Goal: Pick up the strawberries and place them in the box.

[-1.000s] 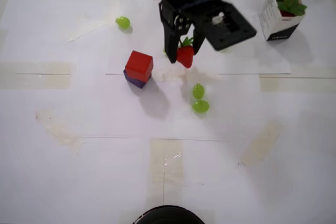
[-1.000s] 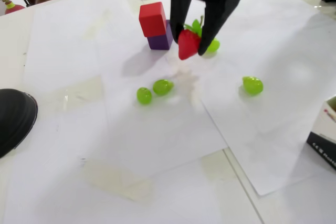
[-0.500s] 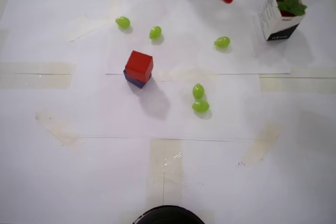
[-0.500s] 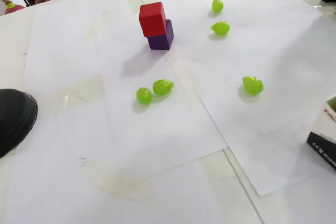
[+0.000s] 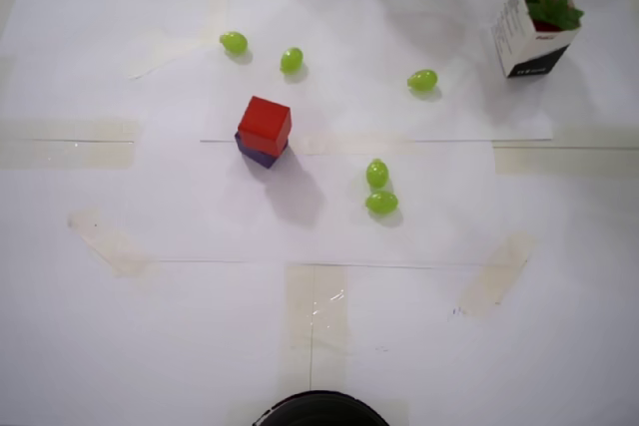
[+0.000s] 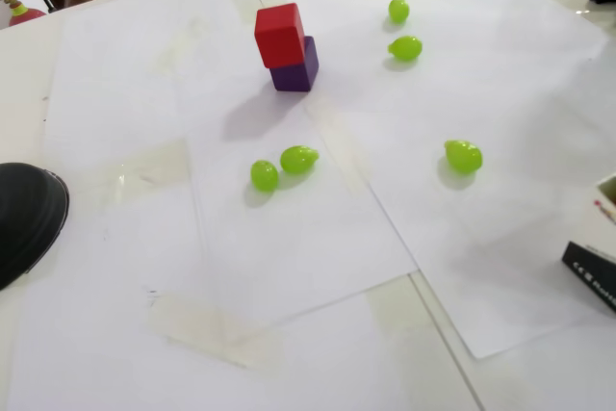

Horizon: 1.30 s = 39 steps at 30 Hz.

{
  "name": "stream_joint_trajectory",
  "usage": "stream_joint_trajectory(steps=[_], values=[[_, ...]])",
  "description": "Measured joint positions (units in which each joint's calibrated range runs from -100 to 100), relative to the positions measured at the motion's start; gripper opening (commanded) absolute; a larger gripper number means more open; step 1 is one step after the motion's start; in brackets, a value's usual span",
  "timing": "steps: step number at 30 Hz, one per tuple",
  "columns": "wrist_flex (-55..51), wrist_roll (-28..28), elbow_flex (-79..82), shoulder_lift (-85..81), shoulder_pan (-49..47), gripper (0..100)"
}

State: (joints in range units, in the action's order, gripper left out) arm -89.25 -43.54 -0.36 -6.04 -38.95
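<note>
Overhead, the box (image 5: pixel 529 29) stands at the table's (image 5: pixel 200 326) far right corner, green leaves showing in its mouth. Gripper out of frame; its state cannot be told.

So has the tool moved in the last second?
Yes. It was holding a strawberry beside the red cube, then rose toward the overhead view's top edge; now it's out of view.

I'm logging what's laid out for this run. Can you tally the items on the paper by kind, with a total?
Green grapes: 5
Red cube: 1
Purple block under the cube: 1
White box: 1, with green leafy tops showing in its mouth; the strawberries inside cannot be counted
Total: 8
</note>
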Motion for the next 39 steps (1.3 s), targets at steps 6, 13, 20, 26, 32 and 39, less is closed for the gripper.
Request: stream_joint_trajectory(steps=[6, 13, 20, 26, 32, 39], values=[[-0.6, 1.2, 5.0, -0.4, 2.8, 24], [-2.2, 3.2, 10.0, -8.8, 7.5, 30], [-0.3, 5.7, 17.6, -19.4, 15.1, 15], [1.2, 8.0, 22.6, -26.6, 24.0, 13], [2.3, 8.4, 24.0, -28.1, 27.6, 13], [8.1, 8.2, 25.7, -28.3, 28.5, 5]])
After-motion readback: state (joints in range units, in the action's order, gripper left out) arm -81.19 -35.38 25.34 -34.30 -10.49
